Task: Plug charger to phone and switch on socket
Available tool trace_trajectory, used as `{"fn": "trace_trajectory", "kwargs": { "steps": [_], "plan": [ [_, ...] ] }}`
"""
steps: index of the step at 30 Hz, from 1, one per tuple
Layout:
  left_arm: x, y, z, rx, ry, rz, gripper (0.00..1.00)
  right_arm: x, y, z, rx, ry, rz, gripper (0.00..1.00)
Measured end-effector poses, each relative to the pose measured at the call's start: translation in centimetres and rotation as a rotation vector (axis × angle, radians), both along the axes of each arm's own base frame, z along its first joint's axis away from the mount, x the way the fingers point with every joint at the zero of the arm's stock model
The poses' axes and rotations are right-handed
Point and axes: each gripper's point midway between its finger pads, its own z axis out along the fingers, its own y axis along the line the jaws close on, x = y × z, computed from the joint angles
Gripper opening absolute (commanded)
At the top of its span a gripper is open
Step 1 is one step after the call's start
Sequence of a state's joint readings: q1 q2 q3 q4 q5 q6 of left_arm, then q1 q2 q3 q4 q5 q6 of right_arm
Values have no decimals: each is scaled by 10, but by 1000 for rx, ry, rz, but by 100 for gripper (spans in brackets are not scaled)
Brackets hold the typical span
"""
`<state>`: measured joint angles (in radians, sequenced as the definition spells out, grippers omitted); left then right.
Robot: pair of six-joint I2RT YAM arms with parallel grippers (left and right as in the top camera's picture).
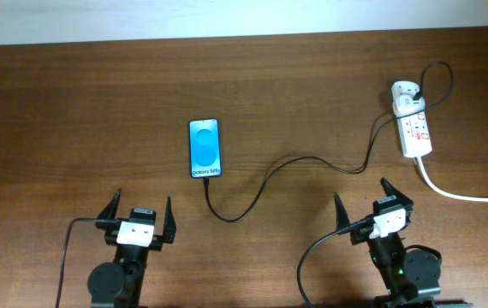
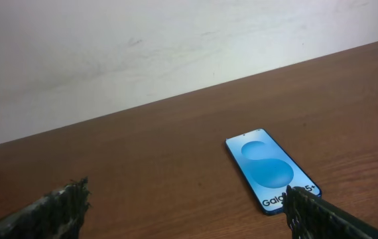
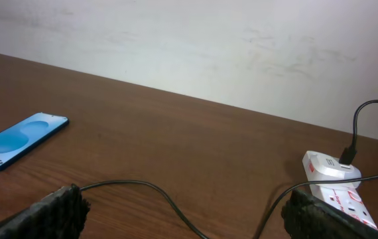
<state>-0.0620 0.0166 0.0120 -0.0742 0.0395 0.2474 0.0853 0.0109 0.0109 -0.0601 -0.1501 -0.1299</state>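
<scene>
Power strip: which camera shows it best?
Overhead: the whole power strip lies face up, red marks visible. The right wrist view cuts the power strip off at the bottom edge. The left wrist view misses it.

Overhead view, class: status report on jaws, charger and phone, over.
Left gripper, right gripper: jaws open, empty. Charger runs from socket to phone bottom edge; connection unclear. No obstacle seen.

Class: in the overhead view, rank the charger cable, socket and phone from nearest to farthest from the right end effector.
1. Charger cable, just ahead of the right end effector.
2. Socket, ahead to its right.
3. Phone, far left.
</scene>
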Motion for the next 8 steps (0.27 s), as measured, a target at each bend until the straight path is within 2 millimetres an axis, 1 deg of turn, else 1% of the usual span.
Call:
{"fn": "trace_trajectory", "kwargs": {
  "steps": [8],
  "plan": [
    [0,0,0,0,0,0,99,0,0,0,0,0,0,98]
  ]
}}
